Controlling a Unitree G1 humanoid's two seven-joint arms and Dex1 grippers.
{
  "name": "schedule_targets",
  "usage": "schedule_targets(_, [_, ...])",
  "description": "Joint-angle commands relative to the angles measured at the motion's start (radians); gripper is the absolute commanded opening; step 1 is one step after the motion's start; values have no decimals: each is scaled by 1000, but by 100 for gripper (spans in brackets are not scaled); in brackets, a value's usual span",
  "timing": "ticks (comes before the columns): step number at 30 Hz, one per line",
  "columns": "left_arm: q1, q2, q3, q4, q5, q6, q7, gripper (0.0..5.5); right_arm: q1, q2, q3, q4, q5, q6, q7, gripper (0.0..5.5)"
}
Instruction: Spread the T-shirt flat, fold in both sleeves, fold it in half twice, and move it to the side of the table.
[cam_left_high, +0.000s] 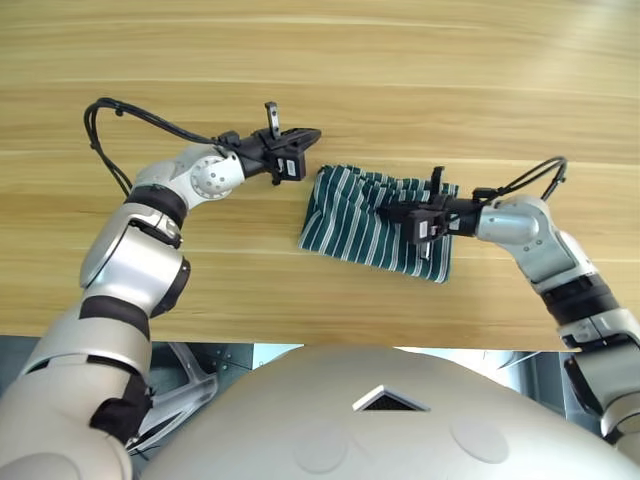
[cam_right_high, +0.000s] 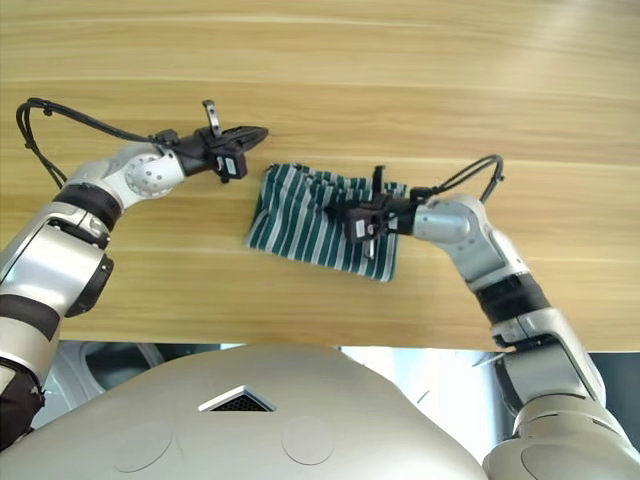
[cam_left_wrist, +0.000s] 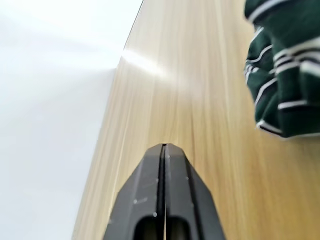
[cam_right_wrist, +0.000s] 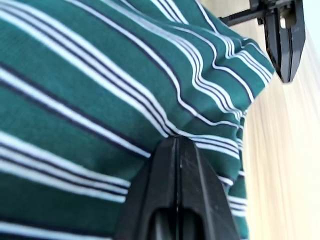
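Note:
The T-shirt (cam_left_high: 372, 222), green with white stripes, lies folded into a small thick rectangle on the wooden table (cam_left_high: 300, 60). My right gripper (cam_left_high: 382, 212) is shut and lies over the shirt's top, its tip (cam_right_wrist: 176, 141) pressed against the striped cloth (cam_right_wrist: 75, 100); I see no fabric between the fingers. My left gripper (cam_left_high: 312, 133) is shut and holds nothing. It hovers just beyond the shirt's far left corner, and the fold's bunched edge (cam_left_wrist: 285, 75) lies beside its tip (cam_left_wrist: 163, 146). The left gripper (cam_right_wrist: 285, 35) also shows past the shirt in the right wrist view.
Bare wood surrounds the shirt, with wide room toward the far side and to both sides. The table's near edge (cam_left_high: 330, 345) runs just in front of the shirt. Black cables (cam_left_high: 110, 120) loop off the left wrist.

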Motion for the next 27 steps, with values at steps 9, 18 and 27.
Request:
schedule_targets(9, [128,3,70,11,-41,-45,47,0,19,47,-222,-109,71,106,-180,4])
schedule_targets(18, [137,-3,86,21,-30,-13,57,0,8,125,-84,-214,174,109,-21,4])
schedule_targets(27, [146,-17,77,26,-19,11,79,0,-61,212,-9,-41,153,103,38,4])
